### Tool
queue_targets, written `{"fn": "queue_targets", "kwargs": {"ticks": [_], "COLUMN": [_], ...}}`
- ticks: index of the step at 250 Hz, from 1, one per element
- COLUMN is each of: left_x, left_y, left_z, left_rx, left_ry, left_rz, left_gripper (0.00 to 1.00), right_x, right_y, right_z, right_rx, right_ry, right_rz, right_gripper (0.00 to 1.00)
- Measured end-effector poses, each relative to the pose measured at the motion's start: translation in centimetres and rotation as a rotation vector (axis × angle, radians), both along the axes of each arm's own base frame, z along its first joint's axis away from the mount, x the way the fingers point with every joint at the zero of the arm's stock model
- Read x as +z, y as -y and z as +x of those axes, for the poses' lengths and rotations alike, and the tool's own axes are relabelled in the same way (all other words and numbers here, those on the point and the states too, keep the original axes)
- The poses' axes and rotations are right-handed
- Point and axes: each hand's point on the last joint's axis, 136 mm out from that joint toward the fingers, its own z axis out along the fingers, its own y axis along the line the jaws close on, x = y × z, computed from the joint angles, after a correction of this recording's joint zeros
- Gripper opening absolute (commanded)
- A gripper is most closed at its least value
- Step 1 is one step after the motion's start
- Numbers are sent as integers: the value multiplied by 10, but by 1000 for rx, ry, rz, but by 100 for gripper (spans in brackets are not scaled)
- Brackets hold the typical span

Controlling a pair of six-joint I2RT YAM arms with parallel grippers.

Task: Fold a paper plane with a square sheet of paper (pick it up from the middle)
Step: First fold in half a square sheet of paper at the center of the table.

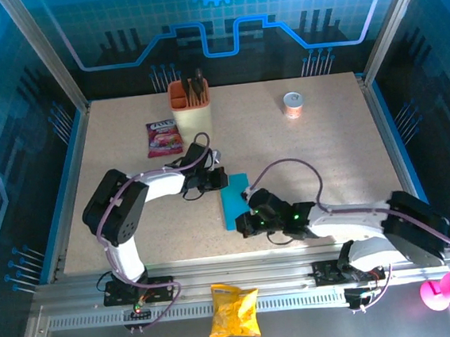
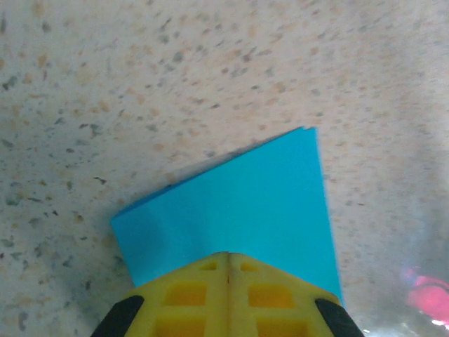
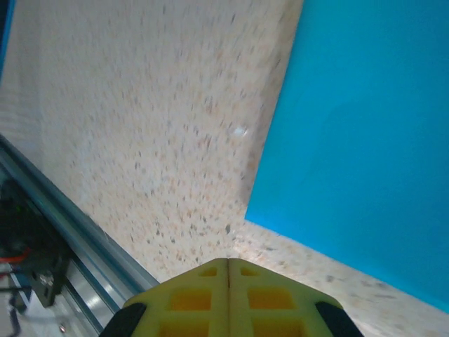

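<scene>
We judge the task to be at an early stage. The square sheet of paper (image 1: 235,203), thin and bright cyan-blue, lies flat on the speckled beige counter (image 1: 327,151) between the two arms. It now reads as a narrow rectangle, not a square. In the left wrist view its far corner (image 2: 309,130) shows doubled edges, so we take the first fold in half to be made.

The left gripper (image 1: 215,182) is closed, with its yellow fingers (image 2: 203,281) meeting at a seam over the near edge of the paper. We cannot tell whether it presses the crease or merely rests there, and no paper shows between the fingers. The right gripper (image 1: 251,220) is closed too. In its own view it sits just beside the sheet's lower corner (image 3: 247,210), with bare counter between.

By our reckoning the nose folds, the wing folds and the final slim dart shape are left to do.
</scene>
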Motion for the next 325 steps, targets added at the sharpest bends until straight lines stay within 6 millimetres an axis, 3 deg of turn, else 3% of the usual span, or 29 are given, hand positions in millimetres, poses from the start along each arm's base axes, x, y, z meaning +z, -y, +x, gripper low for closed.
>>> {"fn": "queue_targets", "kwargs": {"ticks": [26,59,70,90,109,134,172,240,277,325], "left_x": [31,73,83,97,103,99,86,52,39,28], "left_y": [1,1,1,1,0,0,-2,-4,-3,0], "left_z": [3,5,5,5,3,0,-9,-37,-50,-64], "left_rx": [20,42,50,60,77,77,84,85,83,81], "left_ry": [47,119,135,155,152,141,99,-4,-45,-81], "left_rz": [-41,-95,-110,-131,-148,-145,-137,-119,-110,-104], "left_gripper": [1,15,24,41,46,44,24,1,0,0], "right_x": [18,37,41,48,52,49,30,-2,-17,-32], "right_y": [30,60,66,72,71,65,51,6,-17,-31], "right_z": [21,42,47,55,60,64,64,57,42,43], "right_rx": [-102,-195,-212,-233,-227,-199,-152,-47,4,-16], "right_ry": [14,33,35,40,48,42,-17,-74,-90,-109], "right_rz": [-9,-29,-37,-57,-80,-104,-107,-61,-61,-13], "right_gripper": [18,39,45,46,45,32,0,0,0,0]}}
